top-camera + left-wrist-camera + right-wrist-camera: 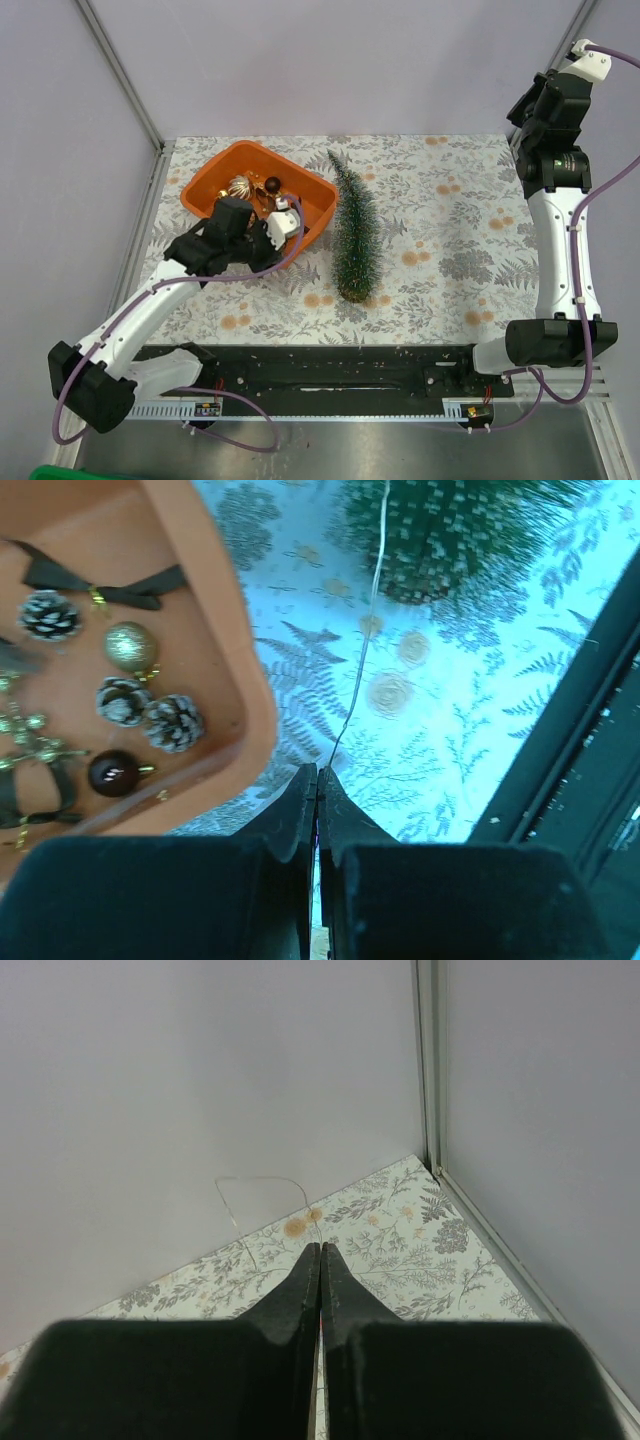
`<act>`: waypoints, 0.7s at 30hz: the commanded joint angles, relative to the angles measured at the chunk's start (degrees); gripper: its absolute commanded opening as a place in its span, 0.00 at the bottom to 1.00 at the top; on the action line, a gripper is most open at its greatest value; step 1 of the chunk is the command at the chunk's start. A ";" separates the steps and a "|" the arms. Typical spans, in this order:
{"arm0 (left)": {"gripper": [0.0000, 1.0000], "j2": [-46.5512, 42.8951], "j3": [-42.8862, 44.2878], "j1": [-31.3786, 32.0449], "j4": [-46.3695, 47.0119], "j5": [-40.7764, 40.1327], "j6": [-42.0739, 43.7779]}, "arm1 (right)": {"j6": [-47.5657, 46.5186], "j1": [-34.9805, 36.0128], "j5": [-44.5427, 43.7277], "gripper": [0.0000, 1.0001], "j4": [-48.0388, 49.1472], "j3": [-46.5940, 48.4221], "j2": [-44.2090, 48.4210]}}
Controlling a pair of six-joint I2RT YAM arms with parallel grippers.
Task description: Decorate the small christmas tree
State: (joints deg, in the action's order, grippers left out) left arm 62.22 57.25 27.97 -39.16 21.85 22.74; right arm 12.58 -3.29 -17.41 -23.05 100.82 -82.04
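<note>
Tree: the tree (353, 235) lies on its side on the table (450, 200), tip pointing away from the arms and round base nearest them, just right of the tray (215, 175).
Wire: a thin wire (362, 670) runs from the tree side down to the left gripper (318, 775).
Left gripper: pinched shut on the wire, just beside the tray's near corner.
Step in hand: probably going to pick an ornament from the tray.
How to do it well: pull gently and along the wire's own line. A sideways tug could roll the tree or slip the wire out of the grip.
Tray contents: pine cones (172, 723), a gold ball (130, 645) and a dark ball (113, 773) wait untouched.
Right gripper: the right gripper (320, 1250) is closed with a thin wire at its fingertips, raised near the far right corner, and could steady the tree.
</note>
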 commanded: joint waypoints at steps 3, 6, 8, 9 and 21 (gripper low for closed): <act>0.01 1.15 -0.13 4.29 1.62 -1.98 -5.60 | -0.01 -0.58 -1.05 0.00 1.43 0.70 2.06; 0.05 3.96 1.27 4.82 3.03 -3.30 -6.83 | -0.27 -0.67 -1.13 0.00 1.95 0.00 2.24; 0.17 7.03 2.42 4.99 2.86 -2.77 -7.62 | -0.54 -0.67 -1.31 0.00 2.13 -0.18 2.15; 0.26 7.83 2.95 5.08 2.68 -2.69 -8.23 | -0.54 -0.75 -1.57 0.00 2.13 -0.18 2.23; 0.85 4.23 4.09 5.17 4.44 -5.15 -9.56 | -1.15 -1.63 -3.68 0.00 2.13 2.89 -3.29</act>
State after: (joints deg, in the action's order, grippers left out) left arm 69.73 57.84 32.91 -37.12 18.11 13.78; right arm 12.27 -3.92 -18.50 -22.72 100.79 -82.65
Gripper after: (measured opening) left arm 0.832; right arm 0.017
